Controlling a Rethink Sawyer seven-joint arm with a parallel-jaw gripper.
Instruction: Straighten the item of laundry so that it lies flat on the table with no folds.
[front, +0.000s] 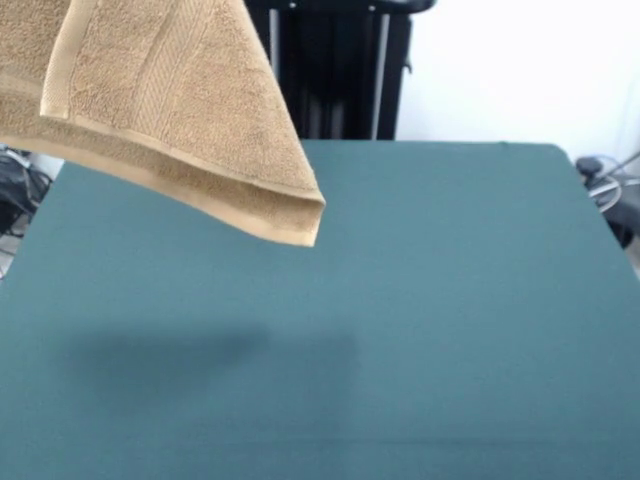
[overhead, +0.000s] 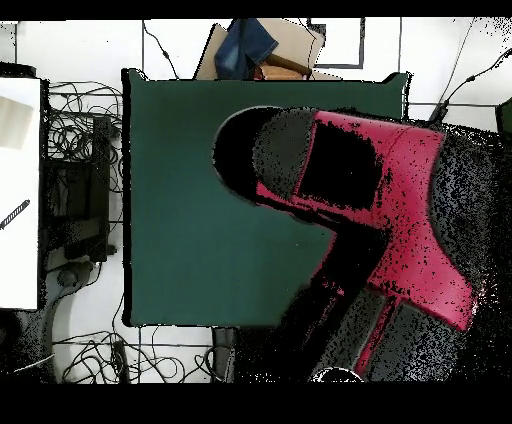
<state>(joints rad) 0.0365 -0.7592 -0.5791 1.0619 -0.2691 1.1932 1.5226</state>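
Overhead, arm (overhead: 385, 200) hiding fingers, their state unclear; towel (front: 170, 110) hidden above table (front: 420, 300).

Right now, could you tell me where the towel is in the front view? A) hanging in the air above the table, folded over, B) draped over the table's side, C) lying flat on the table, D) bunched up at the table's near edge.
A: the towel hangs folded at the upper left, its corner clear of the table, with a shadow on the cloth beneath it.

looped terry towel (front: 190, 110), matt cloth table (front: 420, 300)
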